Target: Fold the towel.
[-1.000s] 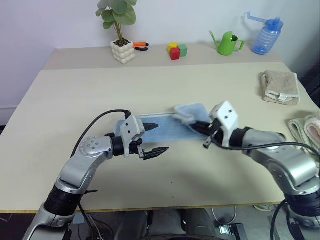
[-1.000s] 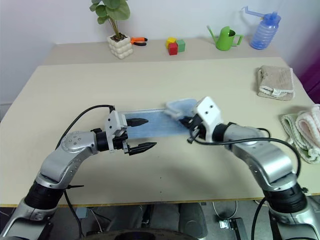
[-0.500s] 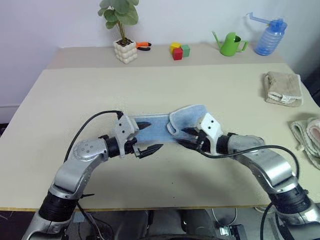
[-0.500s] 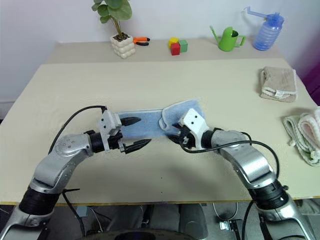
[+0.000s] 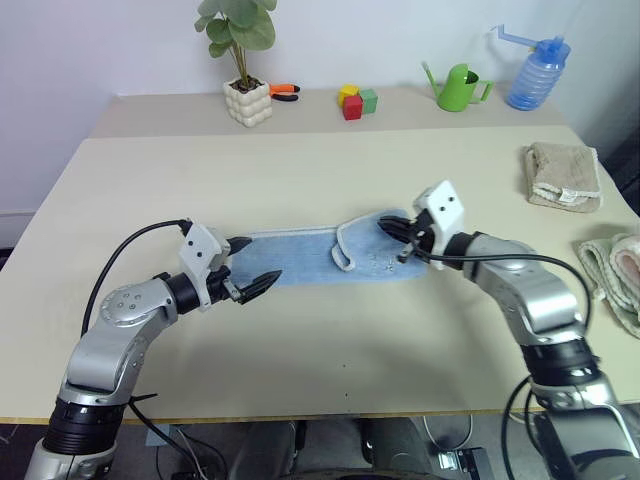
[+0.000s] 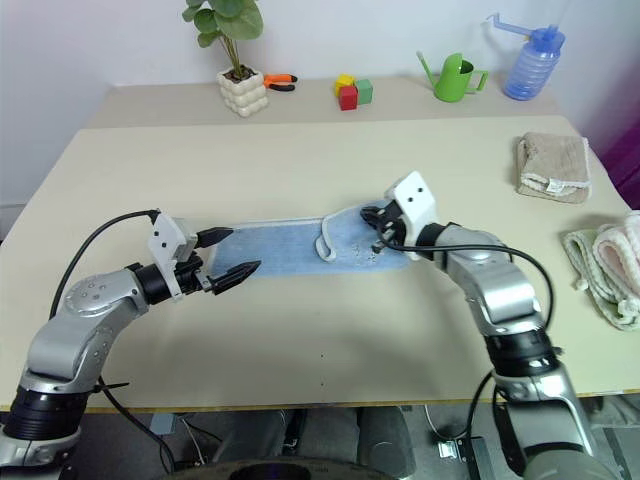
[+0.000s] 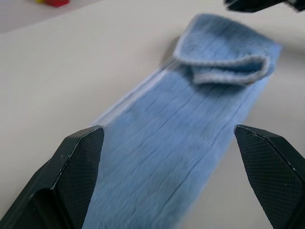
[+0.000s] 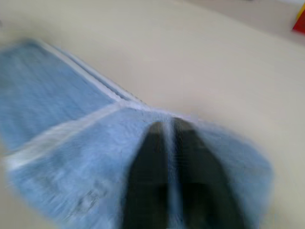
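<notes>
Towel lies stretched on table, right end folded over. Left gripper spread wide at towel's left end, holding nothing. Right gripper pinched together over folded end; grip on cloth unclear.

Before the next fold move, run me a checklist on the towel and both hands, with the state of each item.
1. The towel lies flat on the table, stretched out long: ok.
2. The towel end by the right hand is turned back onto the strip, a short flap with its hem showing: ok as a start, fold not finished.
3. Right hand fingers are shut and rest over that folded end; whether cloth is pinched between them: cannot tell.
4. Left hand is open, fingers wide at the towel's other end, gripping nothing: ok for a grasp.
5. The beige towel and the white-and-pink towel sit well away from the work area: ok.
</notes>
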Action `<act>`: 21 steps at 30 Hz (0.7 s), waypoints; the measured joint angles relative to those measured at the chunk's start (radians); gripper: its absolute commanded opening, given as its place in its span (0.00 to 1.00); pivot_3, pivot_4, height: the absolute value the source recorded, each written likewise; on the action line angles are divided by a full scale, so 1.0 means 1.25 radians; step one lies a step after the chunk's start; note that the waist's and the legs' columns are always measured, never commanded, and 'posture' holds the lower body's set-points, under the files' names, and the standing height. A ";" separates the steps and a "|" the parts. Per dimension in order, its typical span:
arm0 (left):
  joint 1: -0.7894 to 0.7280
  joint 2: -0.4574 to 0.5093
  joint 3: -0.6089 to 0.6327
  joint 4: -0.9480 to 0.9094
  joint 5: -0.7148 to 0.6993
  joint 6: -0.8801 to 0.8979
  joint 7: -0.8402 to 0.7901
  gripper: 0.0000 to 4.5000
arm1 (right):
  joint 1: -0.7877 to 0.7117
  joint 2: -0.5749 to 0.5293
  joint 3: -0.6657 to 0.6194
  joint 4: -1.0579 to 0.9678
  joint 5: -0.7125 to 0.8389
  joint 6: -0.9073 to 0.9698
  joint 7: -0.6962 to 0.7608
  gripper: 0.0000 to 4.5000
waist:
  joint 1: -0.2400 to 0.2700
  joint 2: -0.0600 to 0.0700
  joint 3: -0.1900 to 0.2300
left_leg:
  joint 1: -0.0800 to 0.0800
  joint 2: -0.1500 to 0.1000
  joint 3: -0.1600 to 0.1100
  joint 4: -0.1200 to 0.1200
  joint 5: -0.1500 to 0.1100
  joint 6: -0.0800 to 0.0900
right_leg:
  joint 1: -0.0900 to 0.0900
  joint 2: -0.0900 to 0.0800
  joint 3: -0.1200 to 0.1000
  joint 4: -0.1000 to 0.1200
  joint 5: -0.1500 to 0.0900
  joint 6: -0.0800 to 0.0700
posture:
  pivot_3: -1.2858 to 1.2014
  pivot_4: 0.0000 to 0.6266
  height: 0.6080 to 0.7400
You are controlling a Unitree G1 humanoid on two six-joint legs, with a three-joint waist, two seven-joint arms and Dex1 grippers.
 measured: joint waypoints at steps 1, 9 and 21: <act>0.012 0.000 0.003 -0.005 -0.002 0.001 0.002 1.00 | -0.004 0.011 0.018 0.028 -0.022 -0.018 -0.001 0.01 | 0.000 0.000 0.000 | 0.000 0.000 0.000 0.000 0.000 0.000 | 0.000 0.000 0.000 0.000 0.000 0.000 | 0.52 0.24 0.94; 0.121 -0.009 0.029 -0.083 -0.012 0.032 0.052 1.00 | 0.016 0.047 0.090 0.112 -0.132 -0.142 0.002 0.01 | -0.001 0.000 -0.001 | 0.001 0.001 0.000 0.000 0.000 -0.001 | 0.000 0.001 0.000 0.000 0.000 0.000 | 0.52 0.24 0.94; 0.240 -0.162 0.117 -0.183 -0.228 0.286 0.239 1.00 | 0.037 -0.016 0.014 -0.068 -0.080 -0.160 0.106 0.95 | 0.001 0.000 0.000 | 0.001 0.001 0.000 0.000 -0.001 -0.001 | 0.000 0.001 0.001 0.000 0.000 -0.001 | 0.52 0.24 0.94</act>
